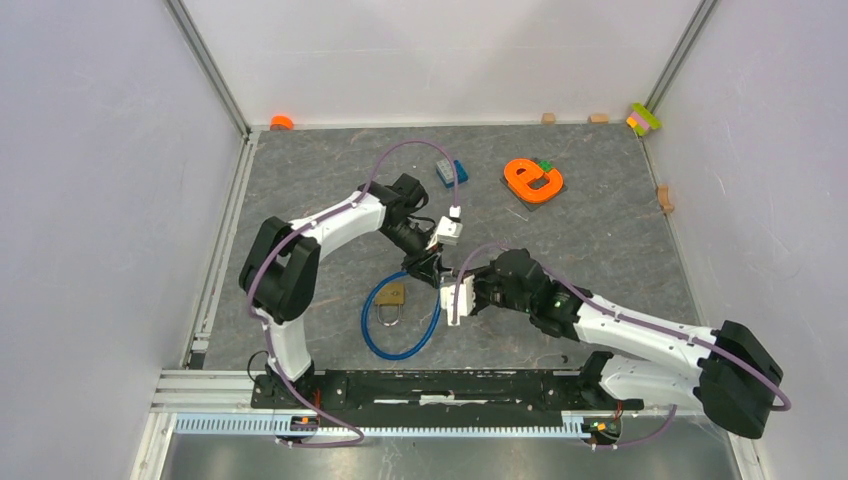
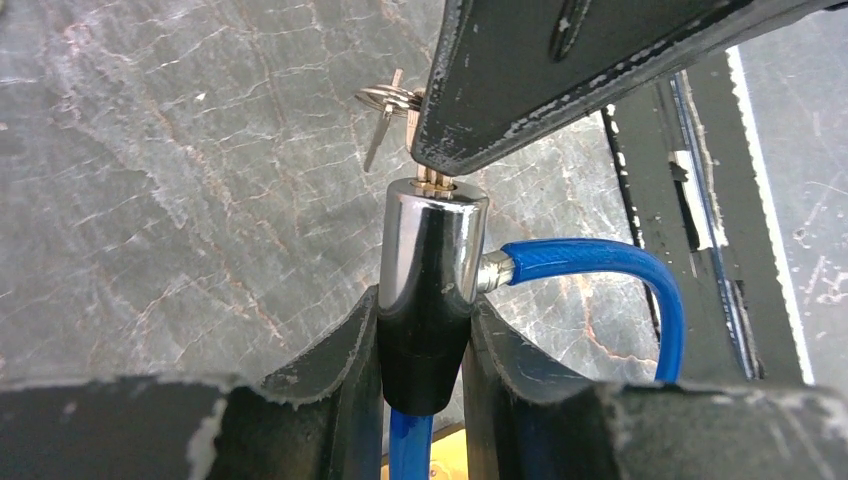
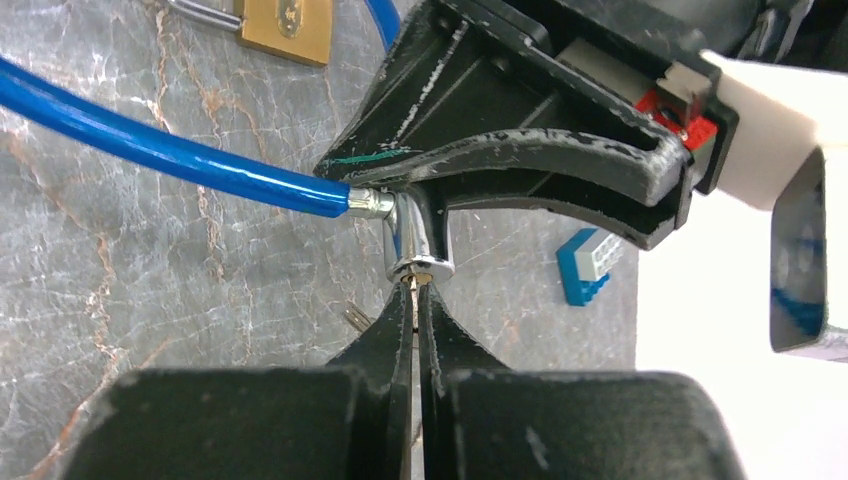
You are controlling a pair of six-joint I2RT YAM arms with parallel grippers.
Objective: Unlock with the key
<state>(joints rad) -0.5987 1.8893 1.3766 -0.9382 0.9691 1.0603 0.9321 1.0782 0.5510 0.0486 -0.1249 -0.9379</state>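
Note:
A blue cable lock (image 1: 400, 345) lies in a loop on the grey table. Its chrome lock cylinder (image 2: 432, 260) is held up between the fingers of my left gripper (image 2: 425, 340), which is shut on its black lower part. The cylinder also shows in the right wrist view (image 3: 418, 245). My right gripper (image 3: 418, 300) is shut on a brass key (image 3: 417, 282) whose blade sits in the cylinder's keyhole. A key ring with a spare key (image 2: 385, 105) hangs beside the right fingers. In the top view both grippers meet at the lock (image 1: 445, 275).
A brass padlock (image 1: 391, 296) lies inside the cable loop, also in the right wrist view (image 3: 283, 30). A blue-grey brick block (image 1: 451, 172) and an orange letter piece (image 1: 533, 180) lie further back. Small blocks sit along the back wall and right edge.

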